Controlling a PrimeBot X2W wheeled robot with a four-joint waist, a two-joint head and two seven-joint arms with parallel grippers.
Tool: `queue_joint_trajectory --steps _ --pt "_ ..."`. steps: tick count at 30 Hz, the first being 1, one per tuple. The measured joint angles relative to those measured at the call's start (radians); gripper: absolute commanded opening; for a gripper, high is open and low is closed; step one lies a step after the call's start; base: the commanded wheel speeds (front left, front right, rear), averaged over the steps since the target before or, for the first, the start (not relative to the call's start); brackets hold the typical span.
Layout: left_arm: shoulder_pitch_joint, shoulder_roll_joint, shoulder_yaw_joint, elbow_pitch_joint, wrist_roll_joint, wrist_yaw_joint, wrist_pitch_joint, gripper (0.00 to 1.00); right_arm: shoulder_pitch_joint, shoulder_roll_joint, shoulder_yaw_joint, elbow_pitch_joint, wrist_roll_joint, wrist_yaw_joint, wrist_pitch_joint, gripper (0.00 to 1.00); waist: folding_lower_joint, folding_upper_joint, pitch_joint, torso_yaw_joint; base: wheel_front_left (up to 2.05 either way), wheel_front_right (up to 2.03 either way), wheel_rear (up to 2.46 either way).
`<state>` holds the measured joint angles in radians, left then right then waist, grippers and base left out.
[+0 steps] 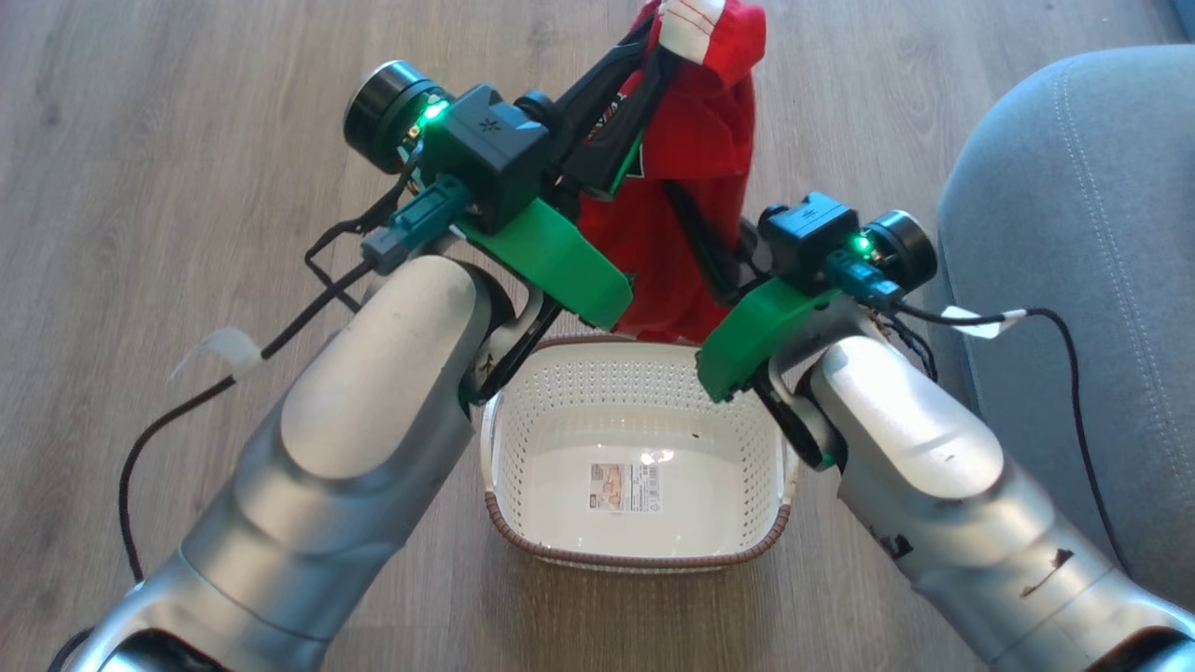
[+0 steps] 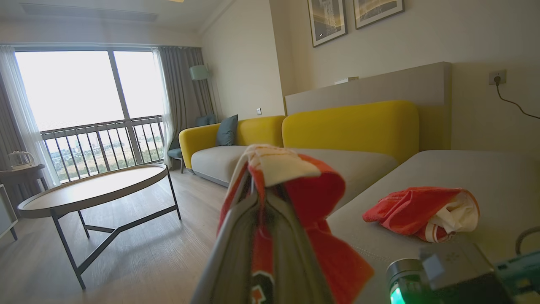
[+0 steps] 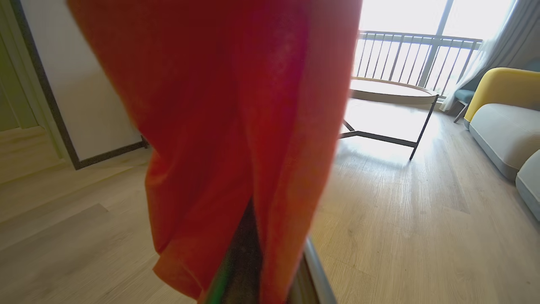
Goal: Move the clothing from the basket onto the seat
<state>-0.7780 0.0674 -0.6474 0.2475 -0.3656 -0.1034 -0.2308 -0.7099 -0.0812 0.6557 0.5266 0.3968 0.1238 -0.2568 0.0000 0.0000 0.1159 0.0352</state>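
- Head view: the basket (image 1: 635, 448) stands on the floor (image 1: 187, 187), holding nothing but a label (image 1: 624, 487) on its bottom. So the emptying looks done.
- Beyond the basket's far rim, a garment (image 1: 695, 140) hangs clear in the air.
- The left gripper (image 1: 665, 42) has its fingers together, clamped on the garment's white-trimmed top edge.
- The right gripper (image 1: 691, 224) is lower down at the garment's side, fingers pressed into the red cloth.
- The seat (image 1: 1074, 233) lies to the right, just beside the basket.
- Left wrist view: the left gripper (image 2: 261, 190) is shut tight, and red and white cloth bunches over its tips.
- A second garment (image 2: 422, 211) lies crumpled on the seat (image 2: 485, 177), so that piece is delivered.
- Right wrist view: the garment (image 3: 219, 118) drapes over the right gripper (image 3: 253, 270), whose fingers are drawn together with cloth gathered into them.
- Judgement: one piece is placed and the other is lifted. What is left is to carry it right, over the seat, and release both grips.
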Motion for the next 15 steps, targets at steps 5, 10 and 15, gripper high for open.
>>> queue_joint_trajectory --steps 5,10,15 --pt "0.0 0.007 0.006 0.017 -0.009 0.009 -0.009 1.0 0.005 0.0 -0.028 -0.028 -0.01 0.0 0.0 0.0 0.0 0.0 0.007 -0.011 0.0 0.0 0.0" --pt "0.001 0.015 0.009 0.057 -0.014 0.008 -0.01 1.0 0.039 0.0 -0.066 -0.046 -0.022 0.0 0.0 0.0 0.0 0.0 0.017 -0.022 0.0 0.0 0.0" --pt "0.001 0.018 0.006 0.081 -0.014 0.007 -0.017 1.0 0.065 -0.002 -0.106 -0.063 -0.032 0.0 0.0 0.0 0.0 0.0 0.02 -0.035 0.0 0.0 0.0"
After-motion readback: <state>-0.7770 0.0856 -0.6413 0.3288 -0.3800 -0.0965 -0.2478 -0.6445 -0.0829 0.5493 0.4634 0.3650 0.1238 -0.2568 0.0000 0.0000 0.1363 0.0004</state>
